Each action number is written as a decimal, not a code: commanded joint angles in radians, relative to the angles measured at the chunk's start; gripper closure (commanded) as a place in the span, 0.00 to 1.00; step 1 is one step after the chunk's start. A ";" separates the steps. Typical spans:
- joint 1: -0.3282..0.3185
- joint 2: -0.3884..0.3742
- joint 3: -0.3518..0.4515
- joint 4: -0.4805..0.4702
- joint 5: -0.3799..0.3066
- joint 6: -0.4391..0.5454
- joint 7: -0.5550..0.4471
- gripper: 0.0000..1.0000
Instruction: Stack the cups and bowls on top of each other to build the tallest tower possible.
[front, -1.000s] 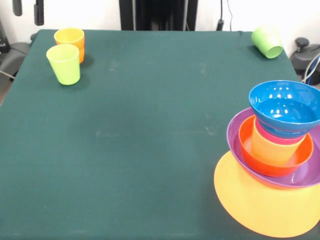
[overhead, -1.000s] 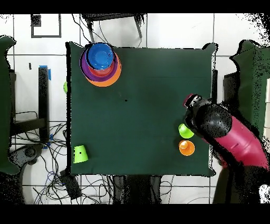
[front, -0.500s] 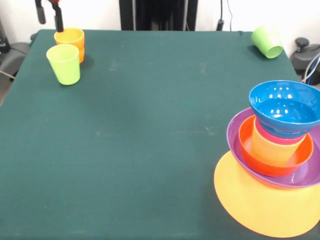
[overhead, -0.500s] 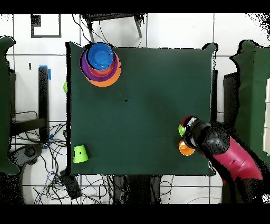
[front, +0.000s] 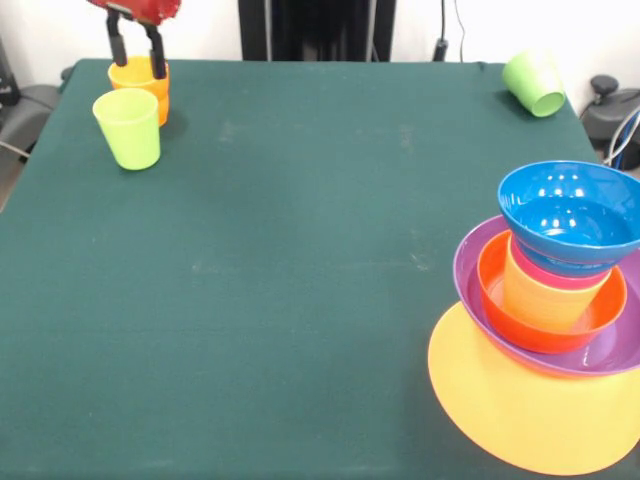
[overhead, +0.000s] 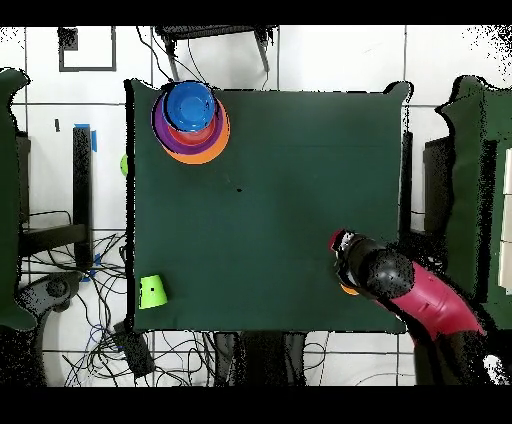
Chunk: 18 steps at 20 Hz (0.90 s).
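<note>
Red and black, the gripper hangs over the orange cup at the table's eleven o'clock corner in the front view, its two dark fingers spread apart, one at the cup's left rim and one over its mouth. Just beside that cup, toward seven o'clock, the lime green cup stands upright. A second green cup lies tipped on its side at one o'clock. At four o'clock rises the tower: blue bowl on top, above stacked cups in a red-orange bowl, a purple bowl and the wide orange-yellow plate. Seen overhead, the arm covers both nearby cups.
</note>
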 joint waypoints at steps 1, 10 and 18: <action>-0.012 0.110 0.165 -0.031 -0.132 -0.043 -0.081 0.00; -0.004 0.171 0.151 -0.105 -0.267 -0.121 -0.046 0.00; 0.058 0.158 0.076 -0.156 -0.366 -0.197 0.017 0.00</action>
